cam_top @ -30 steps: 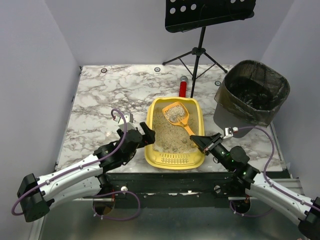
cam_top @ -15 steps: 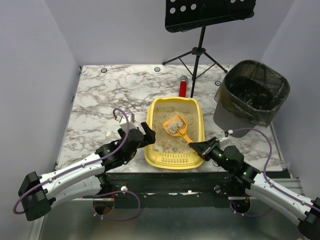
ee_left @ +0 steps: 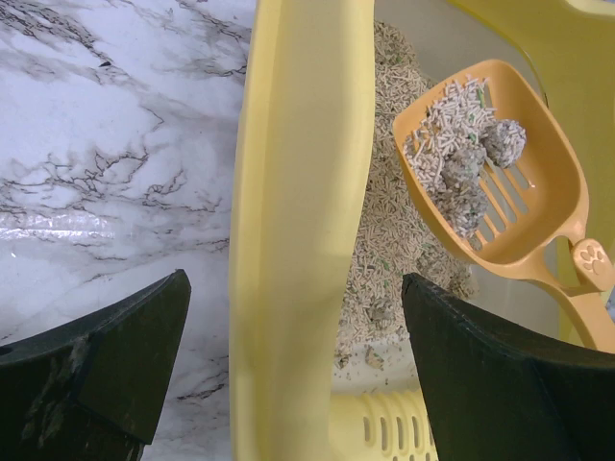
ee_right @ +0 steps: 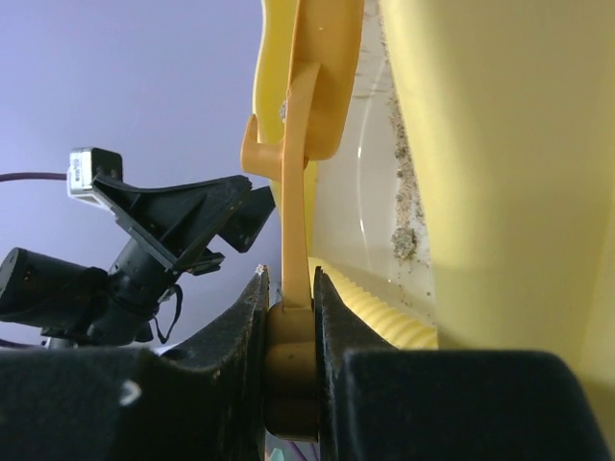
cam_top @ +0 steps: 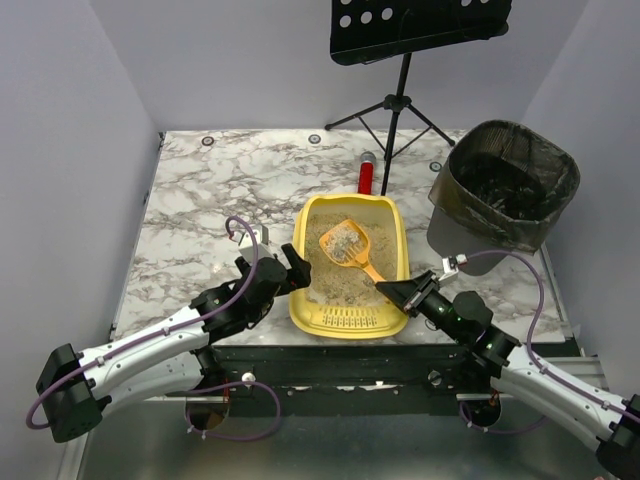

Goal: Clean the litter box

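Note:
The litter box [cam_top: 350,322] is a yellow tray with beige litter at the table's near edge. My right gripper [cam_top: 393,291] is shut on the handle of an orange slotted scoop [cam_top: 345,243], which hangs over the litter, loaded with pellets and a few grey clumps [ee_left: 466,168]. In the right wrist view the pads pinch the handle end [ee_right: 290,336], beside the box's wall [ee_right: 480,144]. My left gripper [cam_top: 290,265] stands open astride the box's left wall [ee_left: 298,240], one finger [ee_left: 106,365] outside and the other [ee_left: 500,375] inside, neither touching.
A grey bin [cam_top: 505,185] with a dark liner stands at the right edge of the table. Behind the box lies a red cylinder [cam_top: 366,177], by the foot of a black music stand [cam_top: 400,100].
The scoop came back from the far end of the box, dipped into the litter, and now sits slightly higher with a load. The left arm has held still.

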Tool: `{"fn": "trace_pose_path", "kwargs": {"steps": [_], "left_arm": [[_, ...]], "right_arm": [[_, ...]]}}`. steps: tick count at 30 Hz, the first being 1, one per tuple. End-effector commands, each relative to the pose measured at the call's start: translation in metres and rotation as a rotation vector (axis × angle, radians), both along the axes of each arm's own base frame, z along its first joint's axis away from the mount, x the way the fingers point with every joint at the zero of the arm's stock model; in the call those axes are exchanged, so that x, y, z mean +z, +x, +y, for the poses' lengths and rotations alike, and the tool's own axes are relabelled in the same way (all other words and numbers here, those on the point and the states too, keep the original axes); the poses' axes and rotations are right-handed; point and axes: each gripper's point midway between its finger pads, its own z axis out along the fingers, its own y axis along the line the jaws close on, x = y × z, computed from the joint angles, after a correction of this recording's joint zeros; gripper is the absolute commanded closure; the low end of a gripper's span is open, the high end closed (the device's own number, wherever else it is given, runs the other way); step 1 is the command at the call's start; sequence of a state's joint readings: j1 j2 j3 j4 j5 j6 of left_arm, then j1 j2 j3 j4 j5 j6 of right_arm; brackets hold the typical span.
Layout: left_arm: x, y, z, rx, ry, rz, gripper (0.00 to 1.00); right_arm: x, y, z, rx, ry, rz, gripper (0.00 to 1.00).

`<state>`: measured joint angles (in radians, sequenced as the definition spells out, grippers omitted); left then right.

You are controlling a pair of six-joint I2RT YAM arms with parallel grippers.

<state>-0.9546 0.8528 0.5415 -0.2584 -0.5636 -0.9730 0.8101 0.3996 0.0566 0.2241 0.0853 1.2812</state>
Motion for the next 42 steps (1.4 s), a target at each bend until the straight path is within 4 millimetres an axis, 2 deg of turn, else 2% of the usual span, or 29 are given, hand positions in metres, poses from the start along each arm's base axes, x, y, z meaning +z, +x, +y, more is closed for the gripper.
{"fn": "trace_pose_path", "kwargs": {"steps": [1,2,3,5,8,10,12,15,20,23,24,27,28,30,31,33,34,37,38,39,41,42], "left_arm": [[0.001,0.001,0.000,-0.001,-0.013,-0.005,0.01],[0.001,0.001,0.000,-0.002,-0.014,-0.004,0.01],[0.000,0.001,0.000,-0.002,-0.010,-0.001,0.01],[0.000,0.001,0.000,-0.002,-0.010,0.000,0.01],[-0.001,0.002,-0.001,0.001,-0.017,-0.005,0.01],[-0.002,0.002,-0.001,-0.002,-0.011,-0.004,0.01],[-0.001,0.003,0.000,0.001,-0.002,-0.002,0.01],[-0.003,0.003,0.002,0.010,-0.007,-0.004,0.01],[-0.003,0.005,-0.001,0.004,-0.033,-0.011,0.01],[-0.004,0.005,-0.004,-0.004,-0.030,-0.008,0.01],[-0.005,0.005,-0.004,-0.004,-0.023,-0.002,0.01],[-0.010,0.005,-0.003,-0.001,-0.010,0.010,0.01],[-0.009,0.006,-0.004,0.001,-0.020,0.004,0.01],[-0.009,0.006,-0.007,-0.012,-0.017,0.010,0.01],[-0.010,0.005,-0.006,-0.014,-0.011,0.014,0.01],[-0.010,0.005,-0.004,-0.009,-0.007,0.013,0.01],[-0.010,0.006,-0.004,-0.005,-0.011,0.011,0.01],[-0.008,0.005,-0.003,-0.009,-0.015,0.007,0.01],[-0.008,0.005,-0.002,-0.006,-0.013,0.007,0.01],[-0.007,0.005,-0.001,-0.003,-0.015,0.002,0.01],[-0.006,0.005,0.001,0.004,-0.017,-0.001,0.01],[-0.005,0.005,0.001,0.005,-0.021,-0.004,0.01]], "right_arm": [[0.018,-0.008,0.012,0.085,0.058,-0.113,0.99],[0.019,-0.007,0.013,0.085,0.051,-0.107,0.99],[0.007,-0.005,0.009,0.060,0.014,-0.064,0.99],[0.001,0.000,0.003,0.007,0.042,-0.021,0.99],[0.023,-0.002,0.009,0.040,0.126,-0.093,0.99],[-0.003,-0.002,0.006,0.019,0.089,0.030,0.99],[-0.014,0.004,-0.008,-0.070,0.106,0.071,0.99],[-0.004,0.002,-0.010,-0.066,0.224,0.038,0.99],[0.000,0.005,-0.013,-0.089,0.229,0.029,0.99],[0.013,0.004,-0.007,-0.060,0.201,0.014,0.99],[-0.001,0.002,-0.007,-0.054,0.142,0.060,0.99],[-0.011,0.004,-0.010,-0.076,0.144,0.069,0.99],[0.006,0.003,-0.007,-0.056,0.213,0.014,0.99],[0.014,0.000,-0.001,-0.019,0.209,0.004,0.99],[0.001,-0.003,0.001,-0.002,0.148,0.045,0.99],[-0.007,0.000,-0.004,-0.040,0.122,0.072,0.99],[-0.004,0.004,-0.007,-0.065,0.147,0.062,0.99],[0.008,-0.004,0.003,0.006,0.170,0.041,0.99],[0.000,-0.006,0.003,0.013,0.136,0.077,0.99],[-0.017,-0.005,-0.002,-0.015,0.082,0.116,0.99],[-0.010,0.003,-0.008,-0.065,0.130,0.070,0.99],[0.005,0.002,-0.005,-0.045,0.188,0.016,0.99]]}}
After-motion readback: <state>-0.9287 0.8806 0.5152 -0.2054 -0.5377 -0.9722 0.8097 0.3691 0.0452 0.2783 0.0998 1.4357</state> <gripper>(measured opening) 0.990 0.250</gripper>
